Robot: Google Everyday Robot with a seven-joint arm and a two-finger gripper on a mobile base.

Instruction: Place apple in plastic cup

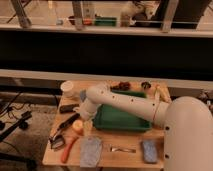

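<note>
No writing can be read here: no label, brand, number or sign is legible on the worktop (125,139) or around it.
</note>
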